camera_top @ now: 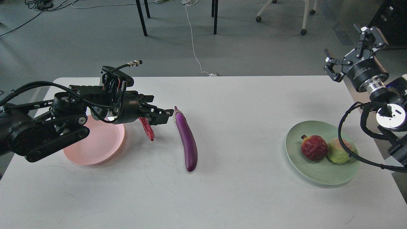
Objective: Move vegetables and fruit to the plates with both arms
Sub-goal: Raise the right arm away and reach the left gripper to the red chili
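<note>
A white worktop (pixel 222 190) carries a pink plate (pixel 95 149) at left and a pale green plate (pixel 318 173) at right, the green one holding a dark red pomegranate (pixel 314 147) touching a bumpy green fruit (pixel 339 151). The left gripper (pixel 160 116) hangs just right of the pink plate with a red chili pepper (pixel 148 129) dangling beneath it, though whether its fingers clamp the chili cannot be told. A purple eggplant (pixel 186 143) lies just beside it near the worktop's middle, while the right gripper (pixel 334 68) hovers with fingers apart, raised beyond the green plate.
</note>
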You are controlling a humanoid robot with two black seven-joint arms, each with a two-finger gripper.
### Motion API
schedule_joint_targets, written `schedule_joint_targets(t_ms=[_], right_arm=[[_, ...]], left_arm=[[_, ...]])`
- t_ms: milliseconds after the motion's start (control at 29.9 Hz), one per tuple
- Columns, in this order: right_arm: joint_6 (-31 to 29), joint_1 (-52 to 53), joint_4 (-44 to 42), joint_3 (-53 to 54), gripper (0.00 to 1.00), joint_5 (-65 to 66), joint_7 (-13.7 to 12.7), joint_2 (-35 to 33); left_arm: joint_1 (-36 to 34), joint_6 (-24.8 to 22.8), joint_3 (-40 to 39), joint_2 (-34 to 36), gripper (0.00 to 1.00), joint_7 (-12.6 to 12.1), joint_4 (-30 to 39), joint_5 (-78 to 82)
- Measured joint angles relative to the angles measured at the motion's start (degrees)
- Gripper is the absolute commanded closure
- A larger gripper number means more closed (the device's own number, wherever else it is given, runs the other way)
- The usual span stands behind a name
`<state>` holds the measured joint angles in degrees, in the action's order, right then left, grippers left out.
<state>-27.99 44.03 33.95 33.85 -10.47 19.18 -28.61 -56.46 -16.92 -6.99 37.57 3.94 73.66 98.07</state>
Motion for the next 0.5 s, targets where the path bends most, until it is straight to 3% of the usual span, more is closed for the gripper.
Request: schedule_joint_targets(t_ms=[134, 502], right_arm=[[0.0, -2.47, 1.18, 1.67, 0.01, -0.06, 0.07, 0.45], [-0.01, -3.51, 3.87, 1.11, 0.01, 0.19, 0.07, 0.45]], left_arm=[[0.27, -0.04, 2.59, -0.44, 0.1, -3.25, -1.84, 0.37], [2.98, 0.23, 2.57, -7.31, 0.11, -3.88, -13.36, -5.23]])
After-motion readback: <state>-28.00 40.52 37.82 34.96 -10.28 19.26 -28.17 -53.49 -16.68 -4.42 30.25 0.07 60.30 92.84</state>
